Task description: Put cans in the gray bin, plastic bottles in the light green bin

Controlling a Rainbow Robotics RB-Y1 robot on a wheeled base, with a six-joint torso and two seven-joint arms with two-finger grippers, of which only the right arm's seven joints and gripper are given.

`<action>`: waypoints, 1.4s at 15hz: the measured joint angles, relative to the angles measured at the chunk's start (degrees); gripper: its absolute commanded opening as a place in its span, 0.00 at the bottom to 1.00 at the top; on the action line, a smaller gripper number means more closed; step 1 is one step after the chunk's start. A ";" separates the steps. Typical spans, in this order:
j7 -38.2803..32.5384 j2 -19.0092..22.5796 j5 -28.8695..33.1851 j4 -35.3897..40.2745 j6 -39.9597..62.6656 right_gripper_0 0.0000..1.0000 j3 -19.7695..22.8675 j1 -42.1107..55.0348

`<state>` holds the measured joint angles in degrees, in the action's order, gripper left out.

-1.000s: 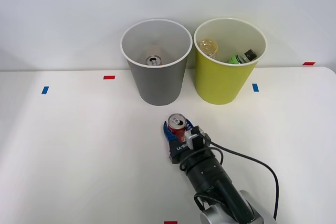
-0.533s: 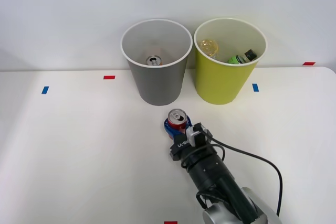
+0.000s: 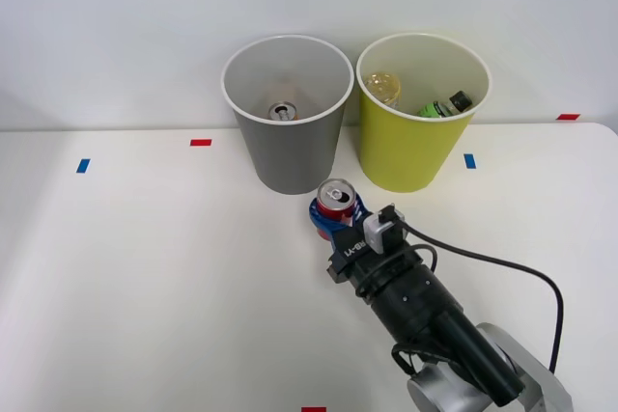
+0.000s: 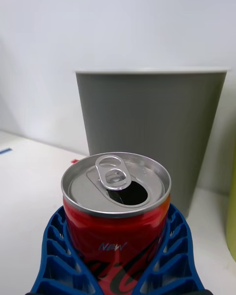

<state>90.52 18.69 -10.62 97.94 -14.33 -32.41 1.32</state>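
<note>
The right tool [image 3: 336, 218] is clamped on a red can [image 3: 336, 204], its blue ribbed fingers [image 4: 55, 255] hugging both sides of the upright body. The can sits just before the gray bin [image 3: 287, 127], above the white desk [image 3: 145, 267]. Another can [image 3: 282, 112] lies inside that bin. Two bottles [image 3: 417, 98] rest in the light green bin [image 3: 406, 147].

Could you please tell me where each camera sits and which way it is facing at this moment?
Front view: above the arms, looking forward and down at the table; right arm and gripper enter from the right.
Right wrist view: on that arm's wrist, facing the gray bin; its blue fingers show.
Shared: the red can, gripped, and the gray bin.
</note>
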 measured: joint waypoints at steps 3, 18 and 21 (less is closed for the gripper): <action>-4.40 2.70 -0.19 5.58 0.07 0.00 -0.42 -0.49; -10.64 -3.57 -2.76 24.24 26.88 0.00 7.43 -13.79; -11.04 -6.02 -2.82 24.18 35.42 0.00 9.73 -19.01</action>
<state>79.48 12.66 -13.44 122.13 21.09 -22.69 -17.69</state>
